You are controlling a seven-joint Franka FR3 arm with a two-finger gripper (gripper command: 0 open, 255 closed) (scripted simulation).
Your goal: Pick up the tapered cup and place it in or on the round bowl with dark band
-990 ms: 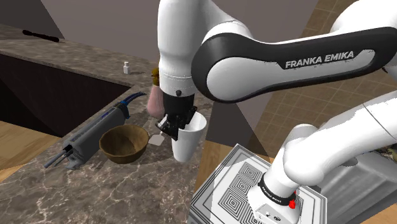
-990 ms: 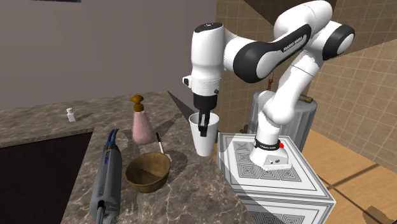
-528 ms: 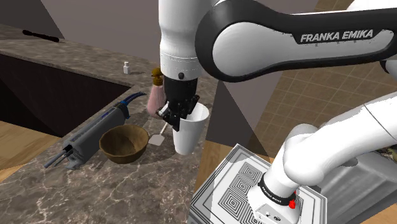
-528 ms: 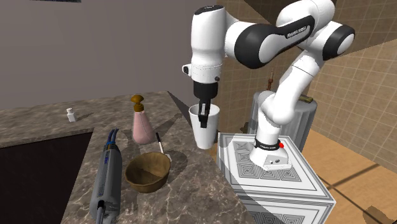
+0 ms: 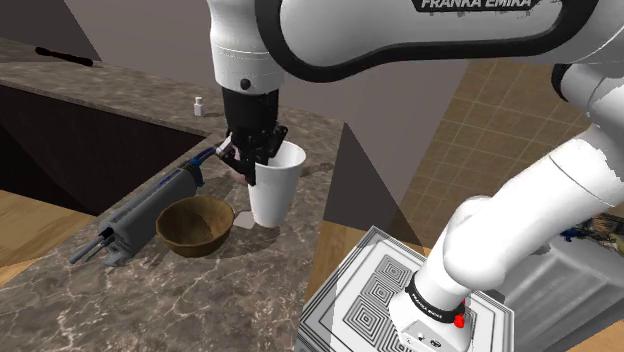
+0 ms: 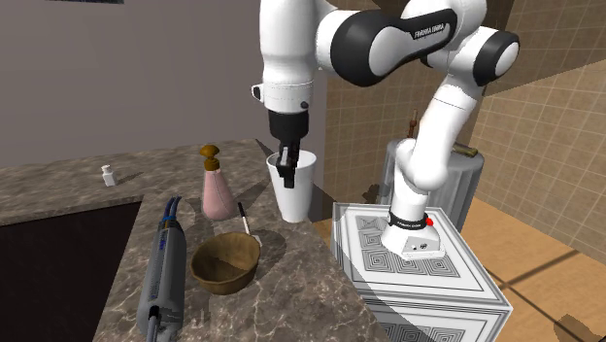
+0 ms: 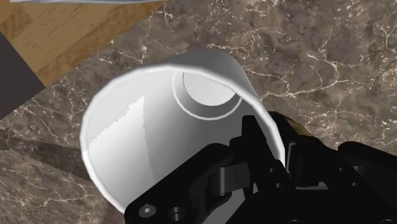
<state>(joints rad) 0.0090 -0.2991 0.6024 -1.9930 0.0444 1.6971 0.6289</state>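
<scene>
A white tapered cup [image 5: 275,190] hangs upright a little above the marble counter, and my gripper [image 5: 255,160] is shut on its rim. One finger is inside the cup and the other outside, as the wrist view shows at the gripper [image 7: 272,137] on the cup [image 7: 159,121]. The round brown bowl [image 5: 195,222] sits on the counter, low and toward the shoulder view's left of the cup. In the second exterior view the cup [image 6: 294,189] hangs from the gripper [image 6: 287,167], above and to the right of the bowl [image 6: 226,260].
A long grey and blue tool [image 5: 150,205] lies beside the bowl. A pink bottle with a brown top [image 6: 215,185] and a small flat utensil [image 6: 245,219] stand behind the bowl. A small white bottle [image 5: 199,105] is farther back. The counter ends near the patterned stand [image 5: 400,300].
The arm has lifted the cup and carried it toward the shoulder view's left, closer to the bowl. The grip on the rim has stayed the same.
</scene>
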